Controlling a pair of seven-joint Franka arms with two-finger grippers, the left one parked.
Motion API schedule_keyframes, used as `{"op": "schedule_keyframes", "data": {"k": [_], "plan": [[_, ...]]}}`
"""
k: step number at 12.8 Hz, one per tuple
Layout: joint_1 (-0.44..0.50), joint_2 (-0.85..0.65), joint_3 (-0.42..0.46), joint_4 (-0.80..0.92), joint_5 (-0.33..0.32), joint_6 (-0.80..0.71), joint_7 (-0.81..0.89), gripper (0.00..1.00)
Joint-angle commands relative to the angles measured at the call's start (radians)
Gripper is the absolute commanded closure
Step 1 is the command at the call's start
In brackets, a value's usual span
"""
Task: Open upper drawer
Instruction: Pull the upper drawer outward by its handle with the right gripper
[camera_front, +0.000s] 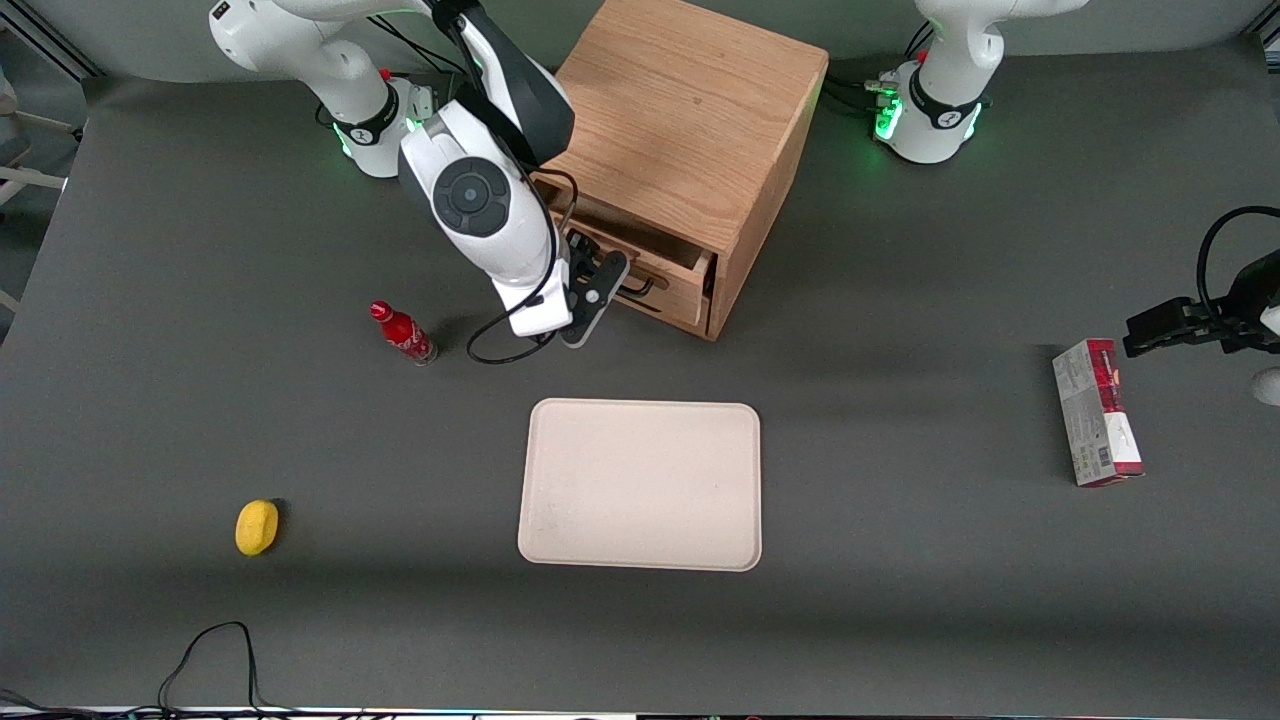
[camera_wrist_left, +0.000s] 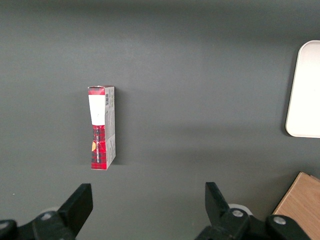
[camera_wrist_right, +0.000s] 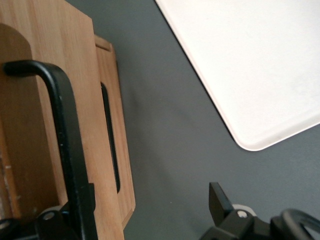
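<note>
Front view first: I've got the cabinet (camera_front: 690, 130) standing near the working arm's base, and its upper drawer (camera_front: 650, 262) is already slid partway out, a dark gap showing above its front. My gripper (camera_front: 598, 292) sits right at that drawer's front, by the black bar handle (camera_front: 640, 288). On the right wrist camera the handle (camera_wrist_right: 67, 145) runs close past one finger (camera_wrist_right: 220, 202), and the fingers stand spread wide, not pinching anything. I'd call the job partly done; by my reckoning more pulling remains, toward the tray (camera_front: 640, 485). The red bottle (camera_front: 402, 332) stands near the arm, apart from it.
</note>
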Motion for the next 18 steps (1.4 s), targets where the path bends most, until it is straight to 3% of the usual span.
{"op": "schedule_keyframes", "data": {"k": [1,6,12,18], "plan": [[-0.026,0.033,-0.001,0.048,0.019,-0.005,-0.026,0.00],[-0.068,0.064,-0.001,0.098,0.019,-0.010,-0.052,0.00],[-0.157,0.150,-0.001,0.247,0.023,-0.119,-0.098,0.00],[-0.175,0.170,-0.001,0.281,0.033,-0.122,-0.124,0.00]]}}
